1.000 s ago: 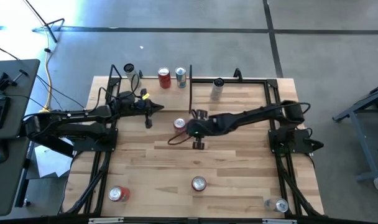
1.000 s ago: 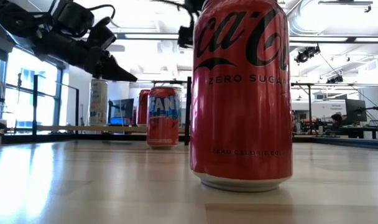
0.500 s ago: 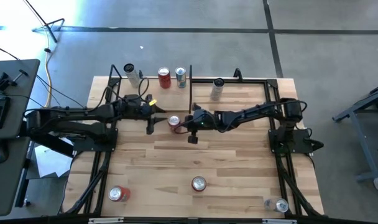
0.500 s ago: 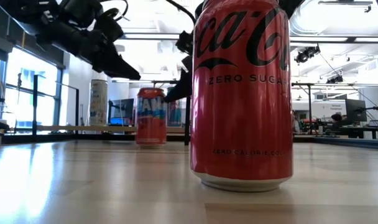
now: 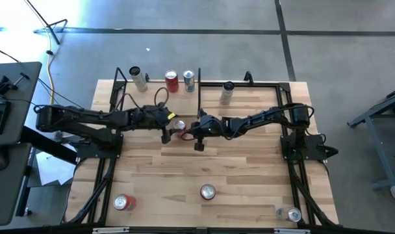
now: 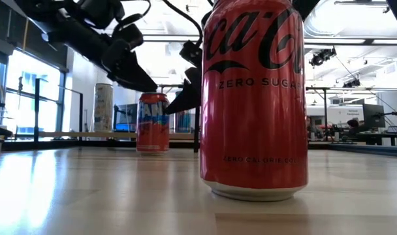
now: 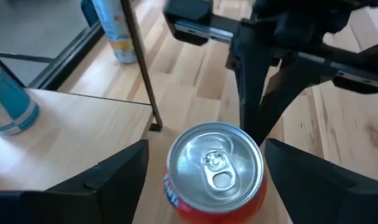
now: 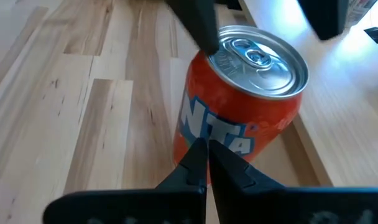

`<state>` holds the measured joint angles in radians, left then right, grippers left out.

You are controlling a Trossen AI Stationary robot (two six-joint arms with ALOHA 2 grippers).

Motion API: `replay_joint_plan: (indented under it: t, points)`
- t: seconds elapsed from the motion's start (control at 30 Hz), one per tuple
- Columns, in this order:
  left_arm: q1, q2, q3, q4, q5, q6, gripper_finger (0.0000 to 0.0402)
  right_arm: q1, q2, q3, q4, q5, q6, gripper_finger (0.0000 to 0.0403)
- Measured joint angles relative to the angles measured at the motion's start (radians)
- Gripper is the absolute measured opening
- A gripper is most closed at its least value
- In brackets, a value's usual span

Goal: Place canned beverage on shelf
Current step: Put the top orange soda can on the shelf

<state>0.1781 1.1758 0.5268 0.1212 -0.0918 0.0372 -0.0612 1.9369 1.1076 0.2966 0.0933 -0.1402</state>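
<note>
1. high view: the orange fanta can point(image 5: 179, 125) now stands mid-table, farther left than a second ago, just in front of the shelf point(image 5: 160, 89)'s near edge. the left gripper point(image 5: 166, 130) has come across from the left and sits right at the can, while the right gripper point(image 5: 195, 130) presses in from the other side. three cans already stand on the shelf; the tall silver can point(image 5: 227, 92) stands off to the right of it.

2. low view: the big coca-cola can point(image 6: 254, 98) fills the foreground. behind it the fanta can point(image 6: 153, 122) has slid left over the last second and stands upright on the table, not on the shelf yet. dark fingers come down on both sides of it.

3. left wrist view: here's the change — the left gripper point(image 7: 204, 180) has just spread its fingers wide, and now they straddle the fanta can point(image 7: 215, 171), one finger on each side, not touching it as far as i can tell. the shelf board point(image 7: 71, 130) lies just beside.

4. right wrist view: the right gripper point(image 8: 207, 163) has its fingers pinched together, tip against the side of the fanta can point(image 8: 242, 106). it holds nothing; it looks like a push, not a grasp.

5. what that means: i judge this a handover by nudging, with the right arm having shoved the can into the left arm's reach. the likely next step is for the left fingers to close around it, then lift it onto the shelf. the risk is tipping the can if the right tip keeps pressing.
</note>
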Motion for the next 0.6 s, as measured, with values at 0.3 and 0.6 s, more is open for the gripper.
replay_joint_plan:
  t: [0.3, 0.6]
  points:
    - [-0.010, 0.078, 0.050, -0.048, -0.027, -0.012, 0.0312, 0.000, 0.000, 0.000, 0.001, 0.000, -0.018, 0.0000]
    - [-0.007, 0.112, 0.054, -0.042, -0.023, -0.004, 0.0298, 0.000, 0.000, 0.000, 0.001, 0.000, -0.018, 0.0000]
